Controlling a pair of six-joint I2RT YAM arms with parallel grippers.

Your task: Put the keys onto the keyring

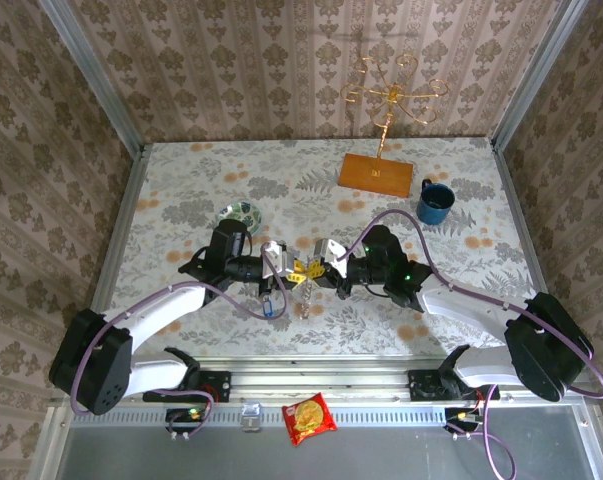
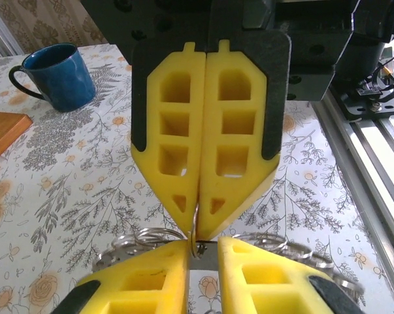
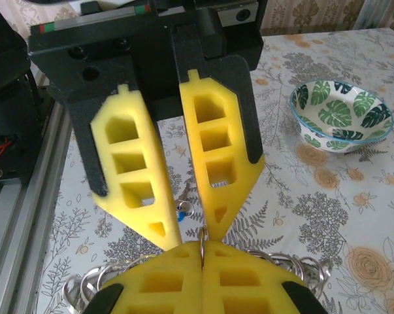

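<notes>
Both grippers meet tip to tip above the middle of the table. My right gripper [image 1: 312, 268] [image 3: 202, 252] [image 2: 198, 219] is shut on one thin loop of the keyring [image 2: 139, 237] [image 3: 302, 268], a grey cluster of rings spreading out to both sides below the fingers. My left gripper [image 1: 295, 268] [image 2: 204, 261] [image 3: 191, 239] faces it with its jaws a narrow gap apart, either side of that same loop. A grey bit of metal shows in the gap; I cannot tell whether it is touched. A blue-headed key [image 1: 269, 305] [image 3: 181, 210] lies on the tablecloth below the left gripper.
A green-patterned bowl [image 1: 241, 214] [image 3: 340, 118] stands behind the left arm. A blue mug [image 1: 436, 202] [image 2: 53, 75] and a wooden base with a gold wire stand [image 1: 376, 172] sit at the back right. The metal rail [image 2: 373, 157] runs along the near edge.
</notes>
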